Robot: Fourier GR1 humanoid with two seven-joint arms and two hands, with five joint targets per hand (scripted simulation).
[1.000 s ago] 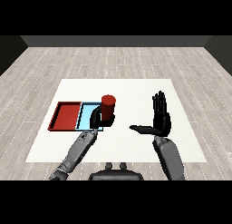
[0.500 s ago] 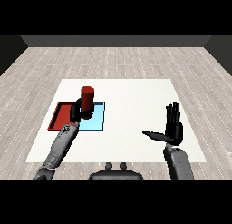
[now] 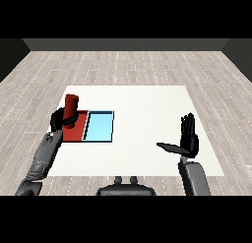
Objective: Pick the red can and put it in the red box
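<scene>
The red can stands upright in my left hand, whose fingers curl round its lower part. Hand and can hover over the red tray, which lies at the left of the white table and is partly hidden by them. My right hand is at the right side of the table, fingers straight up and thumb stretched left, holding nothing.
A light blue tray lies right next to the red tray, on its right. The white table stretches wide between the trays and my right hand. Grey wood floor surrounds it.
My left hand has carried the red can leftward, from over the light blue tray to over the red tray. My right hand has drawn back toward the right and lower.
</scene>
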